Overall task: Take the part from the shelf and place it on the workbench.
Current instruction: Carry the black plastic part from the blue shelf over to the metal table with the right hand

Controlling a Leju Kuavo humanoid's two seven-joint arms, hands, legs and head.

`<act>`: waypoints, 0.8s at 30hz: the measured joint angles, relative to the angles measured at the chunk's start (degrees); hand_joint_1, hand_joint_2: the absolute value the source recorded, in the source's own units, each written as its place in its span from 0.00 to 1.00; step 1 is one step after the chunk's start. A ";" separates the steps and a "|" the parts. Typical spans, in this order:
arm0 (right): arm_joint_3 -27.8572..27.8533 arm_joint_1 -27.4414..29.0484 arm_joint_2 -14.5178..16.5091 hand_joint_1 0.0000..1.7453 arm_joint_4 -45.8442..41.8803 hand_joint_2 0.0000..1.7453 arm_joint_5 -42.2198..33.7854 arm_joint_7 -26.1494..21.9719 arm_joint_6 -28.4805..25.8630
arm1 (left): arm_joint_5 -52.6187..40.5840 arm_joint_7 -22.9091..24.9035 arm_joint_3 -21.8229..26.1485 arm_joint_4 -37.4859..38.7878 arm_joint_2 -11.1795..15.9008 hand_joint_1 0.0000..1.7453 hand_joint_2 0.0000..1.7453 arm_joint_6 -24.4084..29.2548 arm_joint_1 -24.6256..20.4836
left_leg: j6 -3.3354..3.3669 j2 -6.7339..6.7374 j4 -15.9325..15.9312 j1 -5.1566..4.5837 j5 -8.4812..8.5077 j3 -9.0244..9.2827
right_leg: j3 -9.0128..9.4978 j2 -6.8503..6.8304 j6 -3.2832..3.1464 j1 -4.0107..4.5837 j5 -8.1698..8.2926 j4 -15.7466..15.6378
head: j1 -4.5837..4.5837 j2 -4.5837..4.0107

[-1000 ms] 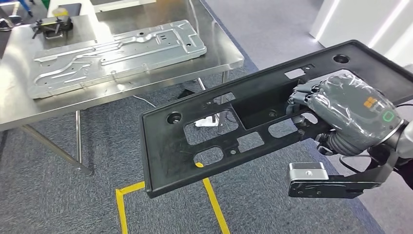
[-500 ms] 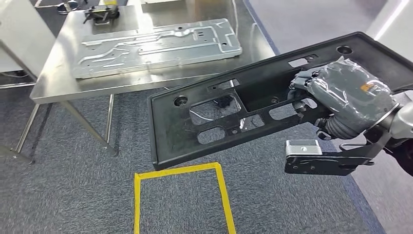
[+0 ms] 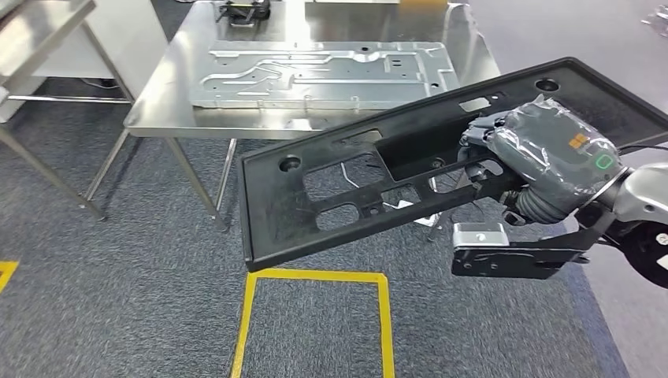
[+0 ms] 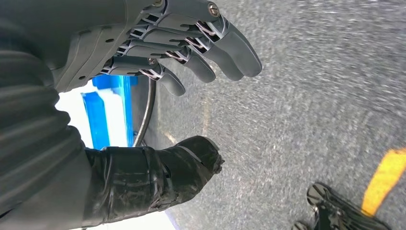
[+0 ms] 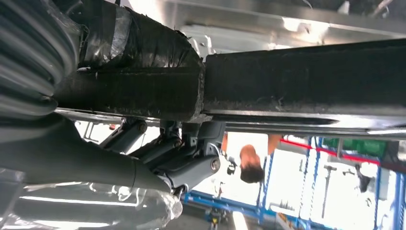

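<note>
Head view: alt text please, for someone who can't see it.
The robot's right hand holds a long black plastic panel with cutouts, tilted above grey carpet. Ahead stands a steel workbench bearing a stamped metal sheet; yellow floor tape marks a rectangle below the panel.

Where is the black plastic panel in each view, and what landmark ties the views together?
Head view: black panel across the centre, tilted, gripped by the right hand.
Left wrist view: not in it.
Right wrist view: dark edge-on bar across the upper half.
Shared landmark: the steel workbench, bright behind the bar.

right hand [image 5: 158,139] grips the black part's [image 5: 306,81] edge.
</note>
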 joint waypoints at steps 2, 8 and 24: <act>0.55 -0.05 0.99 1.00 0.38 1.00 1.40 0.47 -0.41 | -0.15 -0.49 -0.08 0.00 0.00 0.00 1.00 -0.02 -0.07 | -0.76 -1.29 0.09 0.17 0.15 -0.56 | 0.86 1.08 -0.48 0.01 -0.02 -1.74 | 0.00 0.00; 1.44 -0.29 3.74 1.00 2.88 1.00 2.91 1.09 -0.51 | -0.71 -0.42 -0.23 0.02 0.00 0.00 1.00 -0.51 0.01 | -2.61 5.02 9.24 0.40 -4.51 -5.46 | 1.71 -2.60 -2.32 0.05 0.52 -2.84 | -0.58 0.00; 1.71 3.37 4.28 1.00 9.87 1.00 0.23 1.50 1.37 | -2.34 0.39 -1.20 0.02 1.23 0.00 1.00 0.23 0.35 | -1.71 6.21 -0.50 0.47 0.41 -0.35 | 2.87 -5.22 -2.26 0.83 -0.16 -3.69 | -0.37 0.00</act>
